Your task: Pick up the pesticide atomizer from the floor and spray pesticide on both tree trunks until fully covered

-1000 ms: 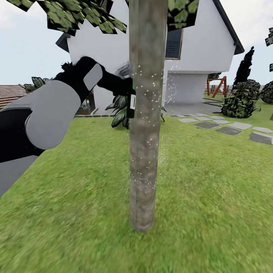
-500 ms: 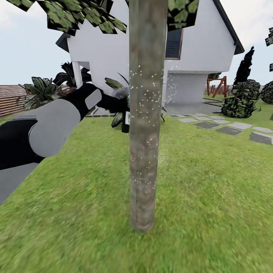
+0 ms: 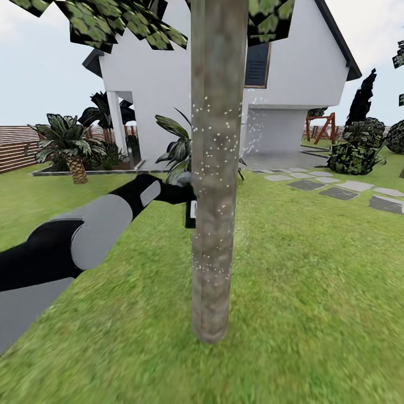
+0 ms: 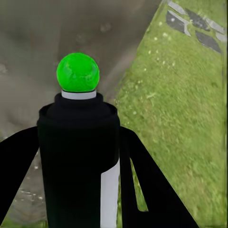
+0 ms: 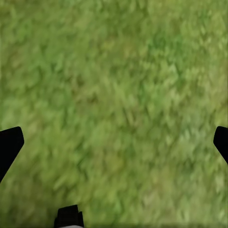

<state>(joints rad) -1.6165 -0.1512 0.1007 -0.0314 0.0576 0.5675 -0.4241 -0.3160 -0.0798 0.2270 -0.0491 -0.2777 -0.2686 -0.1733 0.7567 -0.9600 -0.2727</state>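
A thick grey-brown tree trunk point(image 3: 216, 196) rises from the lawn in the middle of the head view, dotted with white spray specks. My left gripper point(image 3: 180, 193) is shut on the pesticide atomizer point(image 3: 190, 216), a black bottle with a white label, held upright just left of the trunk at mid height. In the left wrist view the atomizer point(image 4: 78, 156) sits between the black fingers point(image 4: 142, 180), its green spot close to the trunk point(image 4: 57, 28). In the right wrist view my right gripper point(image 5: 114, 147) hangs open over grass.
A white house point(image 3: 292, 73) stands behind the tree. Palms point(image 3: 70, 148) and a slatted fence point(image 3: 14, 148) lie to the left. Stepping stones point(image 3: 336, 192), dark shrubs point(image 3: 353, 150) and a wooden play frame point(image 3: 321, 126) are to the right. Lawn point(image 3: 314, 292) surrounds the trunk.
My left arm has come down along the trunk's left side, carrying the atomizer from near shoulder height to mid trunk. The view itself has not shifted.
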